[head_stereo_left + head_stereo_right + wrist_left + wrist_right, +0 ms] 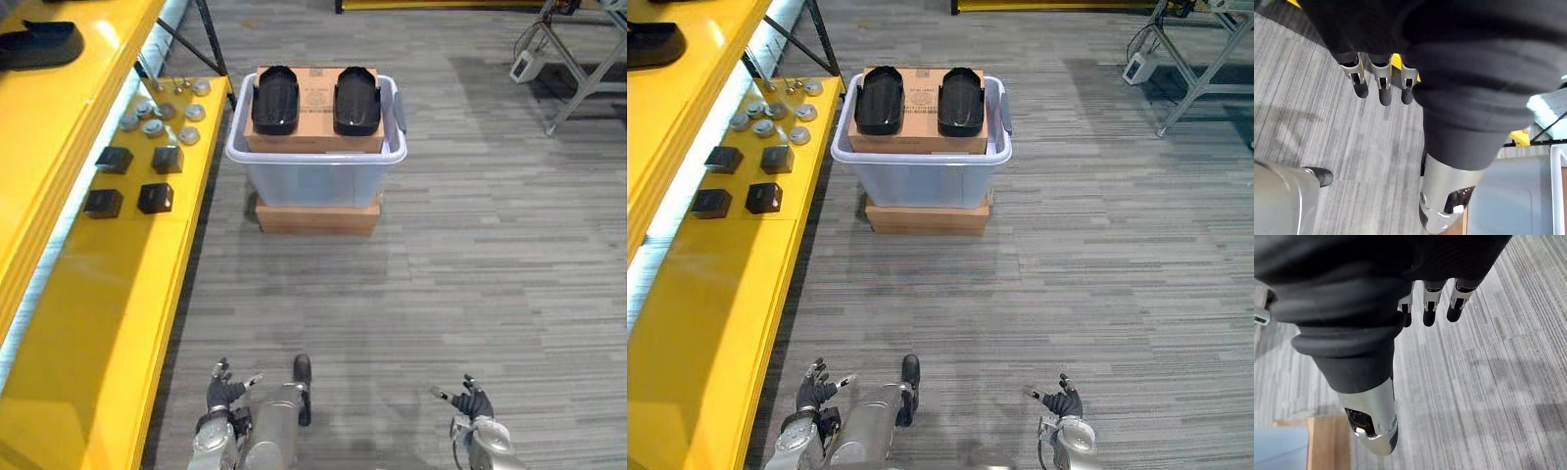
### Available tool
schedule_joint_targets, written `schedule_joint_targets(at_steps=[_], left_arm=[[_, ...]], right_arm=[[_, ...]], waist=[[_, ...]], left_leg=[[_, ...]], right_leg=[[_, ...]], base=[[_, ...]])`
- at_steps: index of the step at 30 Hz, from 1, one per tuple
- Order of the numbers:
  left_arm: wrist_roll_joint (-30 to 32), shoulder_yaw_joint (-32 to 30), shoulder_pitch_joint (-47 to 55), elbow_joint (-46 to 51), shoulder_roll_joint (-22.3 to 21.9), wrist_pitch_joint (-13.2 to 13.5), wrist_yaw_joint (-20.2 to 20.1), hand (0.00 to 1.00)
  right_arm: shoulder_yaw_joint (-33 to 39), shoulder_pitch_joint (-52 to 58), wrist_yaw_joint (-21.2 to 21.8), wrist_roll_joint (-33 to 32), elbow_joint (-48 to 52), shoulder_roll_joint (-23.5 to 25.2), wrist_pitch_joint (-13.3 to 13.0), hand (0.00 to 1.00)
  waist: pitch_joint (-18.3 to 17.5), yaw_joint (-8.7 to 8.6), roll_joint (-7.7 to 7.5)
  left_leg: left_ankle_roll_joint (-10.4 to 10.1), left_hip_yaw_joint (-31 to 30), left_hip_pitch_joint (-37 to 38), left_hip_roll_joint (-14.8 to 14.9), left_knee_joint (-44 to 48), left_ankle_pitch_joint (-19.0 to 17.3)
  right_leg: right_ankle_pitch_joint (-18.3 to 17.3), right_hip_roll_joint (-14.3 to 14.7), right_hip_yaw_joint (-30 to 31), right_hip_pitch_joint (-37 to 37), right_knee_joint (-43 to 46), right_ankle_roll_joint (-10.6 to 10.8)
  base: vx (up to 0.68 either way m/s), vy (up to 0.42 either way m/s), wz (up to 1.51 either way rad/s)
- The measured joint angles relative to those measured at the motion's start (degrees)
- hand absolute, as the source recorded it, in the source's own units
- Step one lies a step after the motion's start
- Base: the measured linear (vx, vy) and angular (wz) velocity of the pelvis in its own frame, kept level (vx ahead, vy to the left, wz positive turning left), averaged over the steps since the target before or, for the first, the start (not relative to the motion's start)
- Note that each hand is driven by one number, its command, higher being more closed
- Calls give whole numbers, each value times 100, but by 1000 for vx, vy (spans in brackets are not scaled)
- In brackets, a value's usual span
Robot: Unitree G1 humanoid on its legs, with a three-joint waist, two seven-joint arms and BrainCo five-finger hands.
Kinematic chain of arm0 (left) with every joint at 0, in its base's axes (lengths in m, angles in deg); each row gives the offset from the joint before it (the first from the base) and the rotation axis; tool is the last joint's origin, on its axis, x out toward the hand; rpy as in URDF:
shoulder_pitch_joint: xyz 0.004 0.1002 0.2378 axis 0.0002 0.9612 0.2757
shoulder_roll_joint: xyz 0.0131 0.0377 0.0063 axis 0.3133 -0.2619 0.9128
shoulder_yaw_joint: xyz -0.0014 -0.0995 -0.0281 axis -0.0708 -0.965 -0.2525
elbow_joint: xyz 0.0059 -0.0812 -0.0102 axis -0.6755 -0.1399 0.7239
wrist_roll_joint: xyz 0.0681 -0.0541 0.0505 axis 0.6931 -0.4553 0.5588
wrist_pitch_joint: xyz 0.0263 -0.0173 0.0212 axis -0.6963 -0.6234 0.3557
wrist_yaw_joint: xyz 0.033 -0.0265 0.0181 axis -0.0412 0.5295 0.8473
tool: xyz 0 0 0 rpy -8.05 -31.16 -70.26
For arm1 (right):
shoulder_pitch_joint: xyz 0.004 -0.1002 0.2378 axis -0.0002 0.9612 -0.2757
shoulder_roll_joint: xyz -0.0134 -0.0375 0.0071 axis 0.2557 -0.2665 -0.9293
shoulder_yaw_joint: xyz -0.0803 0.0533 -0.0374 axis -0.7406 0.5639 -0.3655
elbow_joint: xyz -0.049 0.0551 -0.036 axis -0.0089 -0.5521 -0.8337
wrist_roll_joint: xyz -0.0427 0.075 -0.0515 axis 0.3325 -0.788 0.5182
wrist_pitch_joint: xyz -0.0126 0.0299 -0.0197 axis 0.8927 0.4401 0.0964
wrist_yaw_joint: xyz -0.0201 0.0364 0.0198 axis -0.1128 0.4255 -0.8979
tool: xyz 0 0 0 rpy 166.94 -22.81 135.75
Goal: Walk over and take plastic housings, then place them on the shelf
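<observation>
Treat the current step as the walk-over, with no pick begun. Locate the left housing (275, 99) and the right housing (357, 100) on top of a cardboard box (315, 98) seated in a clear bin (313, 184), well ahead on the floor. Find the left hand (224, 394) and the right hand (474, 401) low at the near edge of the head views, both well apart from the bin. Read both as released: left fingers (1382, 90) and right fingers (1430, 313) straight to relaxed, grasping nothing. Note the long axis of each housing running away from the robot, the two parallel, side by side and apart. Judge the narrower rounded end as pointing to the far side and the broader end toward the robot. Close the gap to the bin first, stopping square to its near wall. Then lower a hand from above across the short width of one housing. Reserve the yellow shelf (108, 294) on the left for placement, keeping clear of the small black blocks (157, 198) and round metal parts (162, 113). Note a similar black housing (39, 44) on the upper tier.
</observation>
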Motion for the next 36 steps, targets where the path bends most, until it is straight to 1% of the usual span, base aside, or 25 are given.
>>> schedule_joint_targets(at_steps=[1,2,3,4,5,6,7,8,9,10,11,12,13,15,16,17,19,20,22,23,24,25,26,30,36], left_arm=[[-1,14,-9,-1,15,4,5,0],[-2,48,-25,3,58,12,4,0],[-2,51,-25,3,53,12,-1,0],[-2,48,-24,-2,43,13,-5,0],[-2,49,-22,-4,35,12,-5,0],[1,48,-36,-6,24,12,-7,0],[3,47,-13,-18,60,17,-5,0],[3,47,-1,-35,83,17,-4,0],[6,50,1,-175,67,12,-6,0],[10,39,18,-285,-47,2,-12,0],[15,18,27,-283,-117,3,-22,0],[15,-37,21,-277,-224,4,-28,0],[17,-115,16,-267,-369,4,-32,0],[8,-137,125,-247,-449,-1,-38,0],[7,-136,140,-252,-449,-11,-39,0],[7,-125,188,-256,-455,-41,-40,0],[2,-125,208,-254,-459,-48,-42,0],[2,-130,208,-256,-453,-49,-37,0],[1,-123,179,-259,-455,-49,-37,0],[2,-92,121,-323,-458,-49,-37,0],[2,-68,106,-371,-469,-49,-37,0],[2,-50,66,-479,-442,-53,-39,0],[3,-24,53,-506,-362,-49,-39,0],[4,156,-5,-510,-131,-54,-53,0],[4,164,12,-491,78,-55,-146,0]], right_arm=[[-48,0,0,36,10,-3,-12,0],[-109,-22,2,40,12,-7,-27,0],[-122,-47,5,42,12,-8,-29,0],[-121,-102,7,46,10,-14,-35,0],[-121,-109,8,46,11,-17,-38,0],[-119,-105,7,46,11,-19,-36,0],[-125,-82,8,46,12,1,-29,0],[-124,-31,7,46,11,5,-27,0],[-103,97,2,46,-3,-27,-15,0],[-88,159,2,36,-1,-67,0,0],[-41,181,7,28,58,-11,15,0],[-22,225,20,-7,150,42,15,0],[-22,327,59,-46,278,102,20,0],[-51,341,56,-184,310,187,17,0],[-18,301,53,-238,279,231,6,0],[15,291,53,-270,248,242,-15,0],[70,253,55,-341,160,216,-43,0],[229,201,42,-367,73,215,-43,0],[310,194,-1,-369,40,215,-42,0],[373,260,-31,-368,10,168,-41,0],[428,309,-29,-368,10,115,-41,0],[488,332,-41,-369,-81,133,-35,0],[499,379,-35,-369,-112,214,-25,0],[522,409,-43,-385,-103,311,-29,0],[935,367,-166,-696,394,314,-30,0]], waist=[[13,-36,39],[18,-70,96],[15,-111,140],[24,-151,192],[33,-155,241],[65,-187,300],[31,-225,269],[19,-244,211],[-22,-303,182],[-114,-311,318],[-144,-288,341],[-141,-302,392],[-138,-317,479],[-114,-266,513],[-119,-260,530],[-114,-265,439],[-137,-221,447],[-147,-171,478],[-155,-159,491],[-189,-191,594],[-218,-208,680],[-256,-266,774],[-333,-279,588],[-464,-272,334],[-520,-281,417]], left_leg=[[-3,-81,452,28,-238,-80],[-4,-186,823,86,-479,-87],[-5,-236,951,139,-565,-87],[-5,-251,1176,278,-684,-87],[-6,-258,1253,340,-714,-87],[-71,-265,1408,486,-732,-125],[-288,-249,1527,526,-727,-257],[-459,-251,1596,513,-730,-376],[-566,-322,1821,571,-686,-713],[-678,-439,1962,729,-585,-851],[-682,-425,1784,840,-66,-848],[-777,-389,1405,973,818,-789],[-1006,-269,891,1243,2131,-440],[-1057,-36,389,1771,3469,-418],[-1019,98,301,1870,3618,-441],[-962,220,247,1871,3467,-480],[-1011,313,183,1759,2466,-603],[-1020,111,165,1605,1497,-602],[-1121,-137,202,1461,663,-517],[-1193,-284,257,1392,-208,69],[-1180,-307,259,1423,-387,490],[-1059,-323,367,1405,-505,608],[-1031,-219,526,1251,-714,623],[-876,4,617,890,-1065,659],[-700,205,737,606,-1422,602]], right_leg=[[-178,-93,-264,-268,-27,-305],[-357,-78,-477,-529,-510,-576],[-414,-35,-565,-659,-854,-636],[-421,128,-590,-902,-1726,-666],[-397,210,-568,-1013,-2183,-661],[-80,409,-413,-1127,-3323,-569],[506,534,-155,-1104,-4586,-518],[788,528,2,-1084,-4987,-501],[1614,571,215,-1076,-4812,-593],[1419,699,206,-1213,-4233,-802],[1208,709,127,-1191,-4047,-913],[1058,738,-46,-1046,-4031,-946],[907,902,-170,-754,-4088,-1045],[762,1198,-222,-186,-4350,-1199],[780,1253,-238,91,-4547,-1226],[794,1258,-220,306,-4743,-1245],[835,1246,-32,656,-5077,-1232],[836,1187,110,765,-5162,-1210],[810,1125,212,797,-5195,-1128],[731,1120,263,877,-5229,-980],[706,1163,275,914,-5245,-939],[619,1159,335,1018,-5256,-819],[558,960,397,1028,-5263,-715],[487,622,576,919,-5284,-535],[452,356,712,822,-5474,-366]], base=[[554,19,28],[544,-9,33],[512,-67,38],[385,-77,26],[565,-146,32],[571,-173,45],[571,-200,55],[495,-240,72],[505,-302,64],[515,-282,50],[477,-280,35],[443,-276,41],[506,-349,38],[424,-239,0],[373,-177,-14],[361,-161,-14],[318,-62,-42],[313,18,-57],[280,104,-35],[254,151,-19],[279,283,-10],[259,302,-7],[235,296,-8],[120,145,-14],[80,86,-14]])
